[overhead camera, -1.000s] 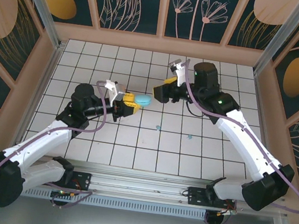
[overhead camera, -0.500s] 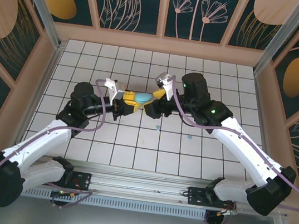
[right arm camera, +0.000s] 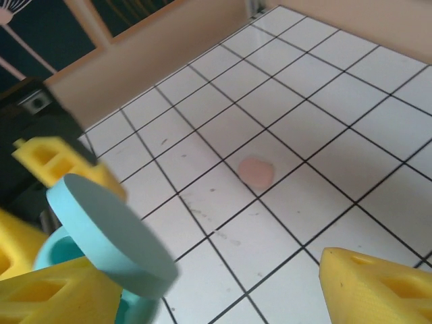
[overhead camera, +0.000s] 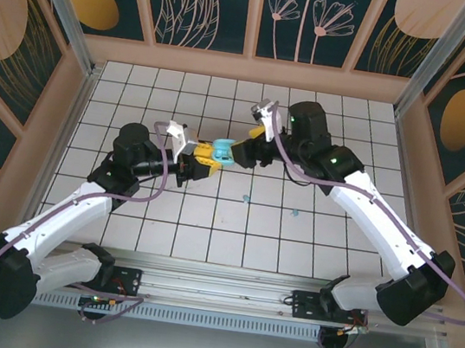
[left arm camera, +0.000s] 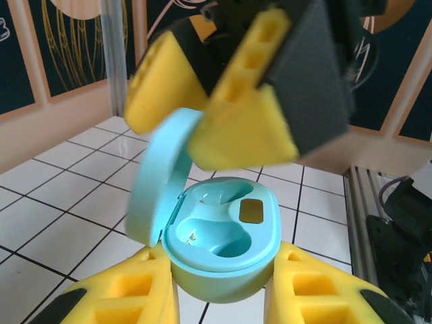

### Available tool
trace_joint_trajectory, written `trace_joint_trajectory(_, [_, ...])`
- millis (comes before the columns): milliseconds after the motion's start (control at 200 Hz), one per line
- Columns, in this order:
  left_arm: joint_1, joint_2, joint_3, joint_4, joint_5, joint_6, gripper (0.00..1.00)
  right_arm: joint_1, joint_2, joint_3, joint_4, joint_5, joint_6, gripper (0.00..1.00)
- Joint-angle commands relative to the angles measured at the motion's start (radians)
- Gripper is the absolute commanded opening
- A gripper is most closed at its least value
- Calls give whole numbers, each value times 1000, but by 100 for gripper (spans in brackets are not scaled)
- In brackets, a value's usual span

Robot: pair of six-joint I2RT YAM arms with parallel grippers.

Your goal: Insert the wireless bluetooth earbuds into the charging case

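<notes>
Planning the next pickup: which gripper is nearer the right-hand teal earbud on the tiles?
Right. The right gripper is beyond and left of the earbud, by the lid of the blue case; the left gripper, farther left, holds it.

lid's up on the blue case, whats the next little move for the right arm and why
Probably draw the right gripper, open, away from the lid and lower it toward the nearer teal earbud on the tiles. The left gripper holds the case with its lid raised, and both wells look empty.
</notes>
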Motion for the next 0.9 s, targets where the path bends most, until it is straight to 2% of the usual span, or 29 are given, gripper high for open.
trace_joint_trajectory(0, [-1,-4,36,-27,50,53,0,-21,11,28,46,-14,49,76])
trace_joint_trajectory(245, [-2,1,40,-20,52,57,0,-34,34,42,26,-48,69,76])
trace_joint_trajectory(896, [-1,-7,34,-1,0,30,0,-32,-31,26,23,-183,39,77])
